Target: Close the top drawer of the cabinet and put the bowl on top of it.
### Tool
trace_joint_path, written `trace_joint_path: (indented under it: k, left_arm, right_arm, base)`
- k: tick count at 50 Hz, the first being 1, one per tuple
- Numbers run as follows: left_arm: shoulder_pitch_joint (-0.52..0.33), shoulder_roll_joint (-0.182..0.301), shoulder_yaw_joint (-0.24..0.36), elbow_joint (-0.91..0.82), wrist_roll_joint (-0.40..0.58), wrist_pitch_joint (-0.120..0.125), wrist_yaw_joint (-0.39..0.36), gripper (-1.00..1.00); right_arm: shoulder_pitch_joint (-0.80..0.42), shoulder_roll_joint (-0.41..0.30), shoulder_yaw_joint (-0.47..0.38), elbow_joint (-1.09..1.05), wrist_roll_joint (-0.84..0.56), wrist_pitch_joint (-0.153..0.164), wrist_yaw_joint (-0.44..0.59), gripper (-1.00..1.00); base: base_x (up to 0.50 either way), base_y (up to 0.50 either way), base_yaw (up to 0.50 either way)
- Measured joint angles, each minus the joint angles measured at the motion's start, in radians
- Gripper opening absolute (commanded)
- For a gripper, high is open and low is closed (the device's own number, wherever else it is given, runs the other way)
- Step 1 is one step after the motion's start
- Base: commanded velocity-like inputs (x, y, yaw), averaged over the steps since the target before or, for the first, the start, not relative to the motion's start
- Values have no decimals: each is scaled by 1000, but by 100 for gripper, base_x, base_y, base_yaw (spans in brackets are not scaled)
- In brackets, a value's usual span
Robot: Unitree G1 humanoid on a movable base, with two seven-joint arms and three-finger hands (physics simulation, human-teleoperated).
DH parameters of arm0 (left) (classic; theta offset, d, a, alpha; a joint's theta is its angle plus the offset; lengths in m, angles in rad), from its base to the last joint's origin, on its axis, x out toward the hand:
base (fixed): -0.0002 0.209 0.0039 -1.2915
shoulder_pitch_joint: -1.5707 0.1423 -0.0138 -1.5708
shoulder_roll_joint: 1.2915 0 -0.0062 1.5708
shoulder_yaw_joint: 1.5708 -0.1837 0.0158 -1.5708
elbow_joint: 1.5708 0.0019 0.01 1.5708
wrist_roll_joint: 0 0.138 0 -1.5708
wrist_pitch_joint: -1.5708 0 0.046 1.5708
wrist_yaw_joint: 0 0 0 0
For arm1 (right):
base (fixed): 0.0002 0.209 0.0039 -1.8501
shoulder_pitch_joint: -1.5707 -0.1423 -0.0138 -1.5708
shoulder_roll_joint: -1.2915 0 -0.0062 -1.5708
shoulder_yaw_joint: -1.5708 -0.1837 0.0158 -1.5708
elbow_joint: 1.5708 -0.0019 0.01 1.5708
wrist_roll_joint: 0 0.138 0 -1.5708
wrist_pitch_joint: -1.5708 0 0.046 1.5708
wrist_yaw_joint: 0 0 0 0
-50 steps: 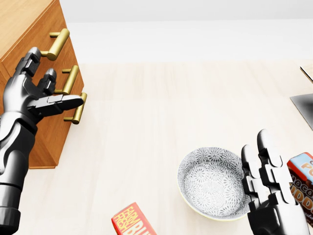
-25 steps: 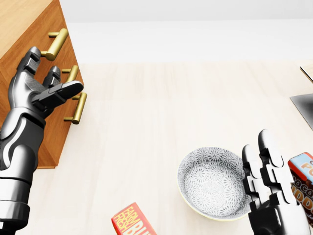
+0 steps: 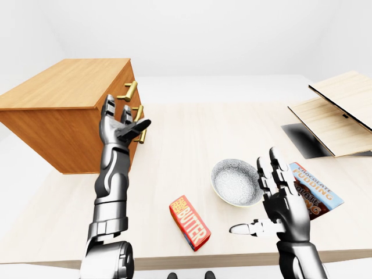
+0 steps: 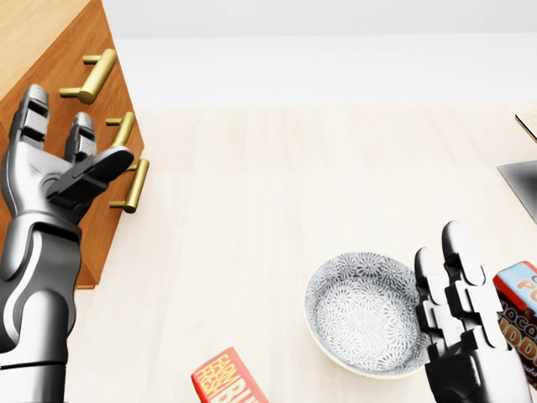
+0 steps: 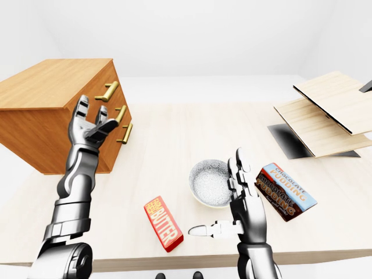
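Note:
The wooden cabinet (image 3: 64, 93) stands at the left of the table, with three brass handles down its face; the top drawer's handle (image 4: 95, 75) is the uppermost. All the drawer fronts look flush. My left hand (image 4: 75, 134) is open, its fingers spread and pointing up, just before the cabinet face beside the lower handles and touching none. The patterned grey bowl (image 4: 365, 311) rests on the table at the lower right. Upright beside the bowl's right rim is my right hand (image 4: 449, 269), open and holding nothing.
A red butter box (image 3: 190, 222) lies on the table to the lower left of the bowl. A chocolate pudding box (image 3: 314, 189) lies right of my right hand. Pale wooden boards (image 3: 337, 113) and a dark grey panel (image 3: 305, 139) sit at the far right.
My left hand has drawn left and down, away from the handles, with its fingers turned more upright. The right hand and bowl have not moved.

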Motion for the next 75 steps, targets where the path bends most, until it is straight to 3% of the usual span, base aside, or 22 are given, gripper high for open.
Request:
trace_joint_path:
  k: [5,9,13,18,30,45,58,67,75]
  left_arm:
    - [52,1,-23,-106,-10,0,24,100]
    - [97,36,-58,-168,-22,0,30,100]
    - [149,70,-79,-212,-17,0,10,100]
    - [231,74,-75,-326,17,0,-27,100]
    - [420,6,-119,-789,199,0,-150,100]
    - [582,-69,-225,-1063,416,0,-247,100]
    - [647,-92,-323,-1185,579,0,-270,100]
    - [625,-105,-398,-1256,719,0,-261,100]
    - [591,-149,-468,-1289,863,0,-289,100]
  right_arm:
    - [1,-1,3,2,-2,0,-1,100]
    - [2,-2,4,2,-2,0,-2,100]
    - [4,-2,6,2,-3,0,-3,100]
    - [6,-4,5,-2,0,0,-3,100]
    - [11,-2,1,-10,5,0,3,100]
    - [18,3,-9,-23,15,0,14,100]
    - [38,12,-25,-56,32,0,31,100]
    - [58,25,-53,-97,54,0,62,100]
    - [76,58,-113,-157,96,5,114,100]
  base:
    - [0,0,0]
    - [0,0,0]
    - [0,0,0]
    - [0,0,0]
    - [0,0,0]
    - [0,0,0]
    - [0,0,0]
    - [0,0,0]
    - [0,0,0]
